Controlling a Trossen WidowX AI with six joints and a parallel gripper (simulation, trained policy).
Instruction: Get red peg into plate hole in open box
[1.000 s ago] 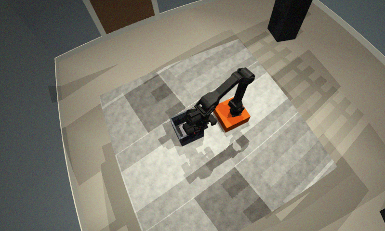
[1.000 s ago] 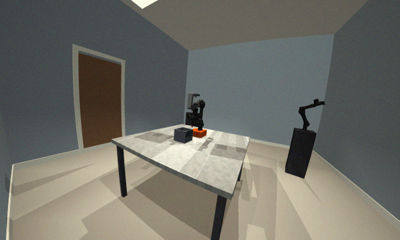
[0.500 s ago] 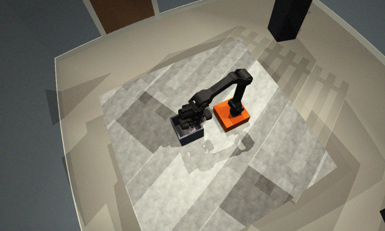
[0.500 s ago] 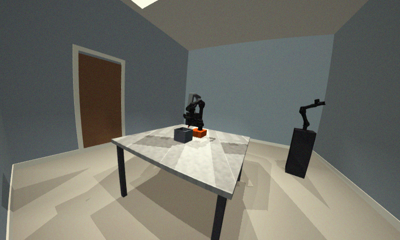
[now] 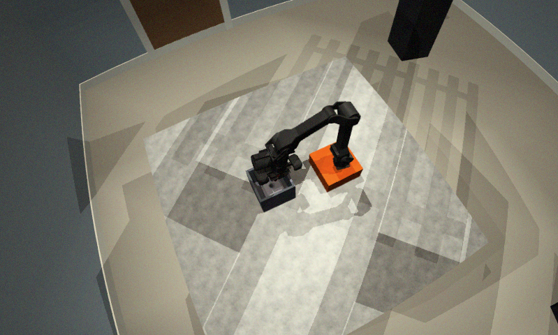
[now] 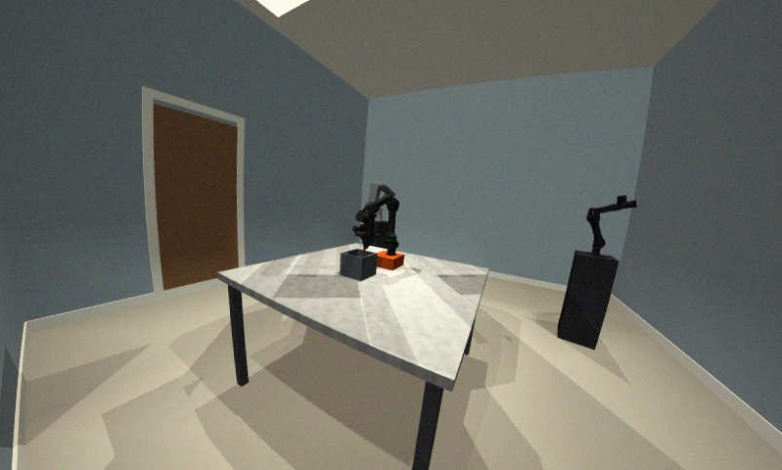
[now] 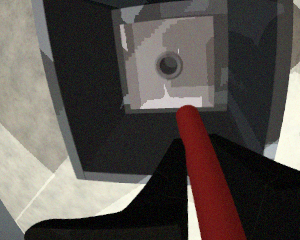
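Note:
The red peg (image 7: 207,180) is held between the fingers of my gripper (image 7: 194,144), which is shut on it. The peg's free end points toward the box opening in the wrist view. The dark open box (image 5: 279,199) (image 6: 357,266) (image 7: 85,135) stands on the table, with my gripper over it. The pale plate (image 7: 145,75) at the box's bottom has a round hole (image 7: 168,64). In the wrist view the peg's end shows below the hole and a little to its right, apart from it. The exact height of the peg's end above the plate is hard to tell.
The orange base block (image 5: 335,178) (image 6: 391,259) of the arm stands on the table (image 5: 311,265) (image 6: 418,326) close beside the box. The box's walls surround the plate. A black pedestal (image 6: 586,300) with another arm stands away from the table.

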